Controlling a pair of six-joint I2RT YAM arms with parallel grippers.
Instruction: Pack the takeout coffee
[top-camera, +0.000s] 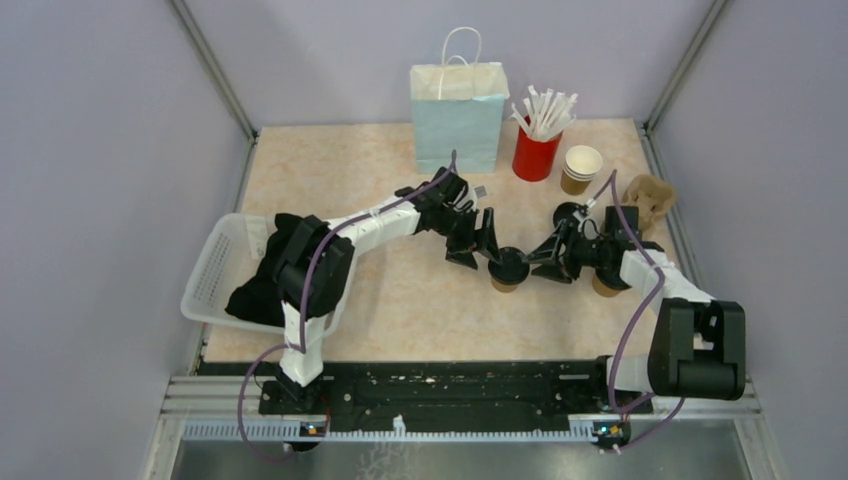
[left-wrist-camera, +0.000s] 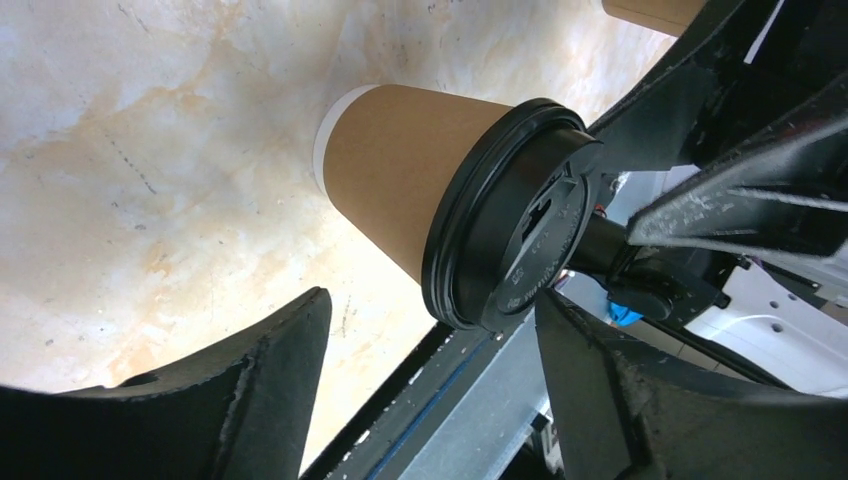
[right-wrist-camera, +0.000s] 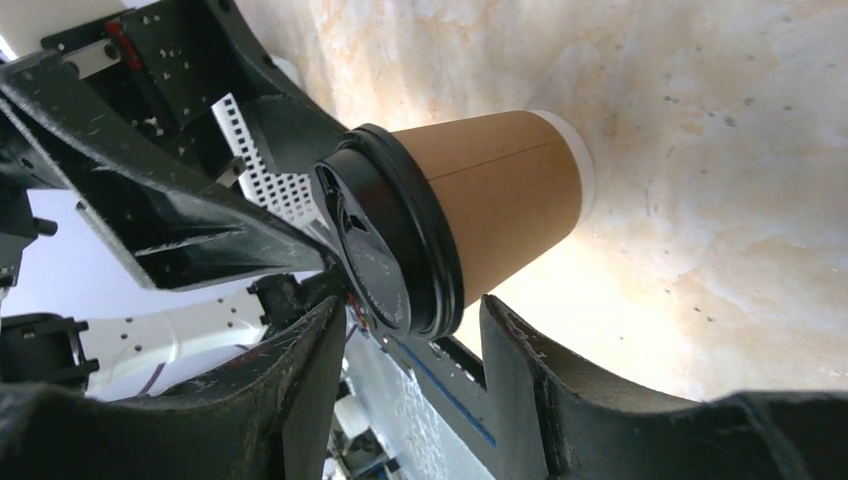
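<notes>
The lidded cup (top-camera: 508, 268) stands upright on the surface (top-camera: 400, 300), well in front of the blue bag (top-camera: 458, 120). The left gripper's (top-camera: 480, 248) fingers (left-wrist-camera: 260, 390) are apart and clear of it. The right gripper's (top-camera: 541, 259) fingers (right-wrist-camera: 520, 370) are part open at the lid's right edge and do not grip it. It is best to clamp the paper wall below the rim and keep the cup level. The bag's inside is hidden.
</notes>
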